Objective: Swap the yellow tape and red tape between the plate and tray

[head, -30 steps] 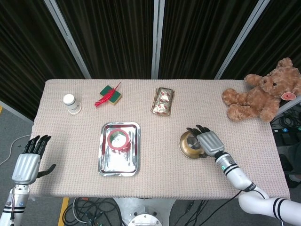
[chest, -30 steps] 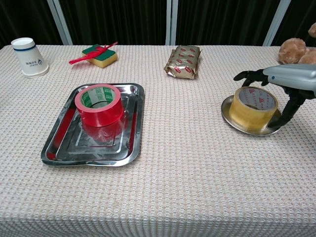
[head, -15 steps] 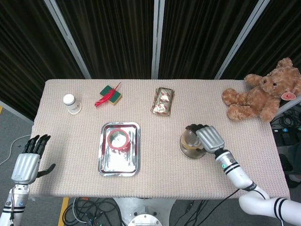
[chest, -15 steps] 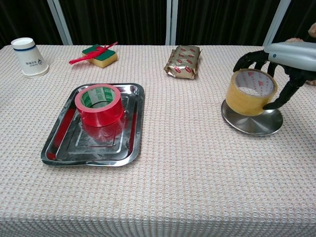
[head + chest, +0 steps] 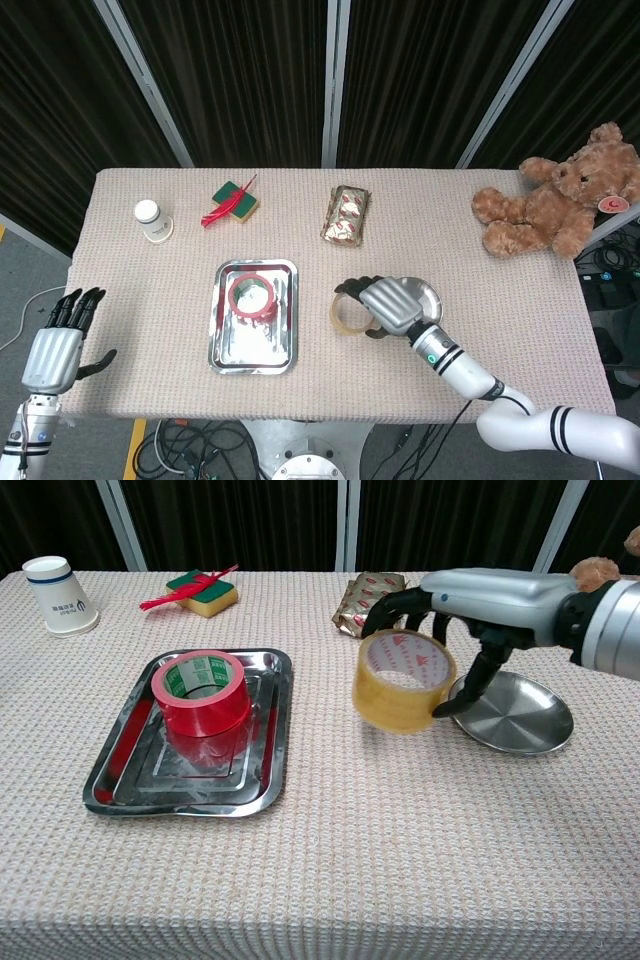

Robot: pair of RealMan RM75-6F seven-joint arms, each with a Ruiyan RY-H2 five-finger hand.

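Chest view: the yellow tape (image 5: 403, 680) is being held by the right hand (image 5: 470, 605) mid-frame, above the tabletop (image 5: 330, 860), between plate (image 5: 520, 720) and tray (image 5: 110, 785), where the red tape (image 5: 200, 692) is lying, probably to be swapped. The left hand (image 5: 55, 350) is being kept open, empty, lower left.

- My right robot hand (image 5: 470, 605) has a smooth silver shell and dark fingers.
- Yellow tape (image 5: 403, 680): glossy, translucent.
- Tray (image 5: 262, 780) and plate (image 5: 525, 720): polished metal.
- Table (image 5: 330, 880): rough woven cloth.

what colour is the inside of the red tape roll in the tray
Green, with pale printed markings, lining the core of the red tape; it shows best in the chest view.
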